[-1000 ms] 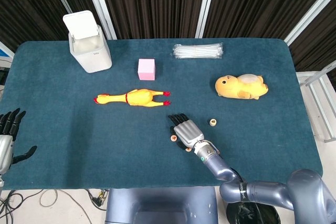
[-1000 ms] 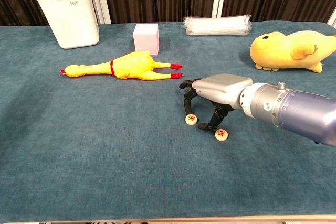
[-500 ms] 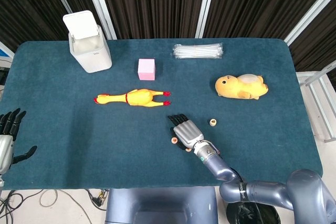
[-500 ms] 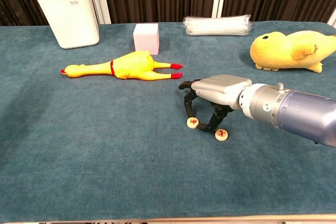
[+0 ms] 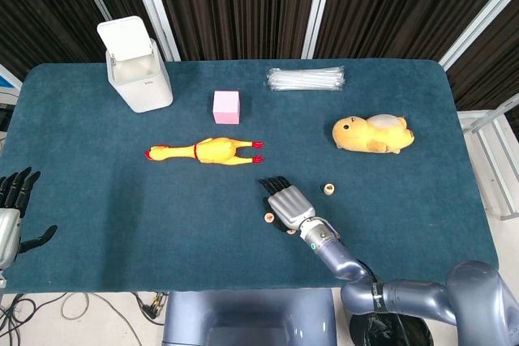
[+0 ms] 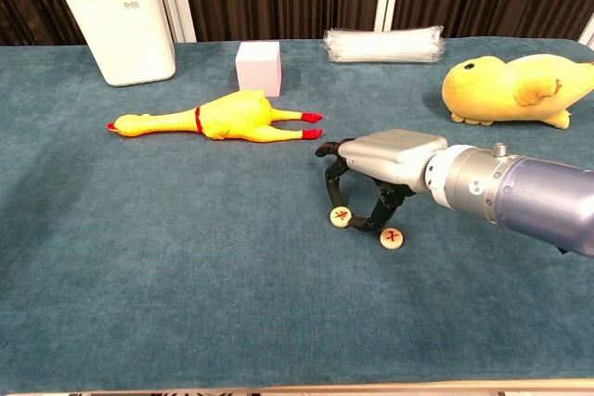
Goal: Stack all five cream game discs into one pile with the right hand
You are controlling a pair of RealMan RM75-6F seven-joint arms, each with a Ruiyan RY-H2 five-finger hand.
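Observation:
Three cream game discs with red marks show. My right hand (image 5: 285, 200) (image 6: 385, 162) arches over the table's near middle, fingers pointing down. One disc (image 6: 341, 217) (image 5: 269, 217) sits tilted between a fingertip and the thumb, pinched at table level. A second disc (image 6: 392, 239) (image 5: 290, 232) lies flat just beside the thumb. The third disc (image 5: 328, 190) lies apart, to the right of the hand in the head view. Anything under the palm is hidden. My left hand (image 5: 11, 204) hangs off the table's left edge, fingers spread and empty.
A yellow rubber chicken (image 5: 203, 151) (image 6: 218, 118) lies behind the hand. Farther back are a pink cube (image 5: 226, 107), a white bin (image 5: 138, 66) and a bundle of clear straws (image 5: 306, 79). A yellow plush toy (image 5: 371, 134) lies at the right.
The pinched disc has slid slightly toward the thumb and tipped up as the fingers closed on it. The other discs and my left hand have stayed put.

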